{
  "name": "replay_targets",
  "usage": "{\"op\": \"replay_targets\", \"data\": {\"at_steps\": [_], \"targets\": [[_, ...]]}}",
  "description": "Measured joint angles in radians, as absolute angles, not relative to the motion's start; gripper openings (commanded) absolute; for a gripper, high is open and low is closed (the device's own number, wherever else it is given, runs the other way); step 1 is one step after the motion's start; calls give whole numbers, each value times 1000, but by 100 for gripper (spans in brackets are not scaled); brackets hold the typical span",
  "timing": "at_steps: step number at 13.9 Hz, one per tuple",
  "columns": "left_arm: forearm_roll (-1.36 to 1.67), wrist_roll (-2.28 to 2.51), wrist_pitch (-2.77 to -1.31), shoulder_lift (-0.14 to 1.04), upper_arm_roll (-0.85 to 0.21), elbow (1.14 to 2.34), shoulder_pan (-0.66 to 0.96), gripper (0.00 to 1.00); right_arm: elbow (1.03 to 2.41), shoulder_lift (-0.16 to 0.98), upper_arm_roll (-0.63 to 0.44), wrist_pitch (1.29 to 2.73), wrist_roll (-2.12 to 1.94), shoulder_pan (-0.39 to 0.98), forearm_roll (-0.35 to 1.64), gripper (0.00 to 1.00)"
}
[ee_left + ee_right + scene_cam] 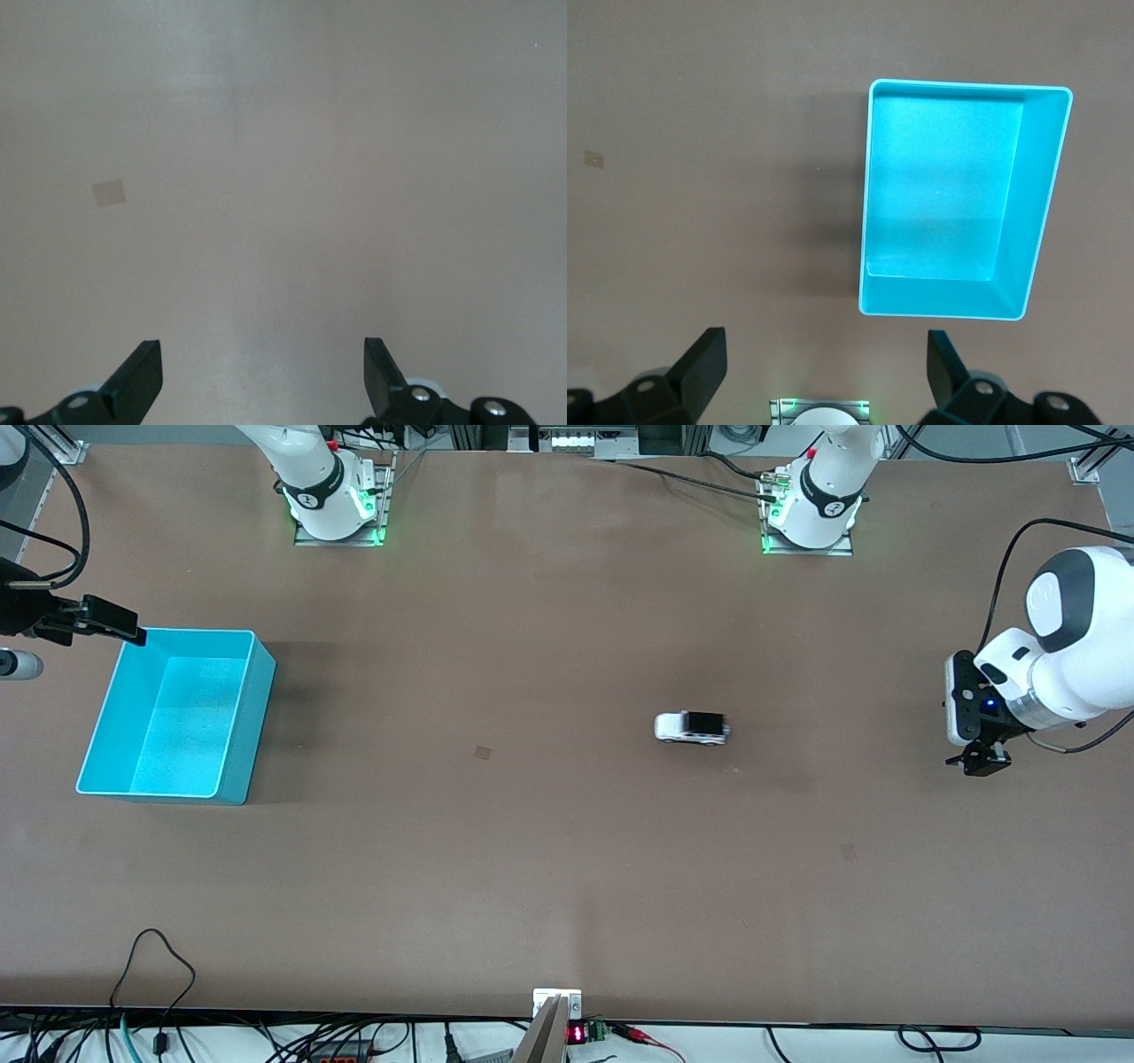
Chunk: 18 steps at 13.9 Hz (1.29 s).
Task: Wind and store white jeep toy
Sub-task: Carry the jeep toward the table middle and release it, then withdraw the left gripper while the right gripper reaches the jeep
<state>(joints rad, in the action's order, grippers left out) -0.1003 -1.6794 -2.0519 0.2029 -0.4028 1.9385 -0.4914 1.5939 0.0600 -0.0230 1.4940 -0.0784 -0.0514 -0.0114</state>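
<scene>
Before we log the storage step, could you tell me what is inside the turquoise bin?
Nothing: the turquoise bin shows only its bare floor in the front and right wrist views, none of it covered. The white jeep toy sits on the table, toward the left arm's end.

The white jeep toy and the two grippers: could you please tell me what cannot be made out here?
- White jeep toy: front view only, too small and blurred to show any winding part.
- Right gripper: front view's edge cuts off its arm.
- Left gripper: the gap between the jaws is not clear in the front view; the left wrist view shows them open.
</scene>
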Motion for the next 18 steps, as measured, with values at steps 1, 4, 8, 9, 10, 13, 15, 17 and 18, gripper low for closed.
{"op": "replay_targets", "data": {"at_steps": [1, 4, 8, 9, 10, 13, 15, 17, 18], "targets": [[-100, -1665, -2052, 203, -403, 1936, -484, 100, 1594, 60, -23, 1494, -78, -51, -11, 100], [-100, -1614, -2051, 203, -403, 1933, -467, 100, 1594, 60, -23, 1494, -78, -51, -11, 100], [-98, -1526, -2051, 204, -402, 1922, -436, 100, 1594, 62, -23, 1492, -78, -51, -11, 100], [-98, -1496, -2051, 205, -402, 1919, -427, 100, 1594, 62, -23, 1488, -78, -51, -11, 100], [-97, -1468, -2050, 205, -402, 1918, -418, 100, 1594, 63, -23, 1484, -78, -51, -11, 100], [-97, -1358, -2050, 205, -402, 1904, -388, 100, 1594, 70, -23, 1481, -79, -51, -11, 100], [-97, -1281, -2050, 205, -402, 1885, -372, 100, 1595, 86, -23, 1480, -80, -51, -11, 100], [-78, -1203, -2050, 205, -400, 1872, -360, 100, 1595, 102, -23, 1474, -80, -51, -11, 100], [-68, -1162, -2049, 205, -398, 1868, -351, 100, 1595, 107, -23, 1471, -80, -51, -11, 100]]}}
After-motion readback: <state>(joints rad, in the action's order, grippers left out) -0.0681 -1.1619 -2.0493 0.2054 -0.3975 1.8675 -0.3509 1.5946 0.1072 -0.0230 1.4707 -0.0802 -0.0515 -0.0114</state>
